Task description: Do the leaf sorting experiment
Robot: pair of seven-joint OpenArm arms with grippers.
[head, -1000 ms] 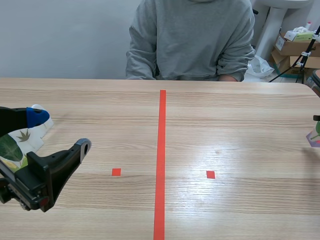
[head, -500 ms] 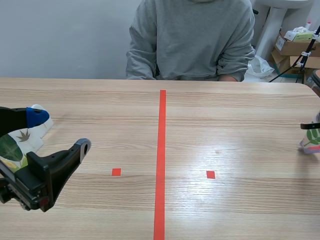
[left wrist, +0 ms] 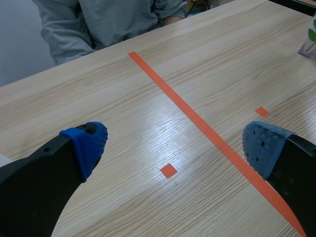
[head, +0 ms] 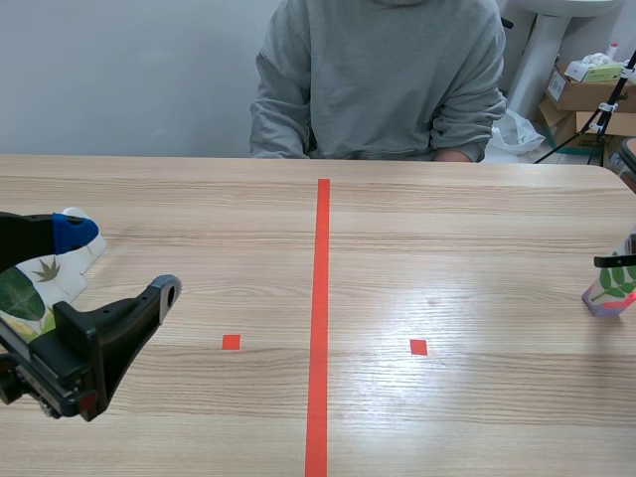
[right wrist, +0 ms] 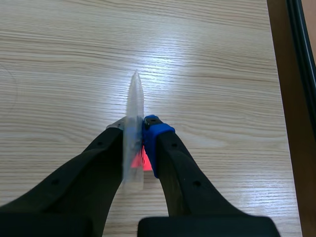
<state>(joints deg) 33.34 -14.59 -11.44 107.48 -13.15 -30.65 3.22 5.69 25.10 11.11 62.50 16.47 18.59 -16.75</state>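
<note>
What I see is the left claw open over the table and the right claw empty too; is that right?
Not quite. The left gripper is open over the table, but the right gripper is not empty: the right wrist view shows it shut on a thin leaf card.

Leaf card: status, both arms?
Left gripper: jaws open, empty, above table. Right gripper: jaws shut on leaf card, near table's right edge. Other cards by left arm. Person seated across.
</note>
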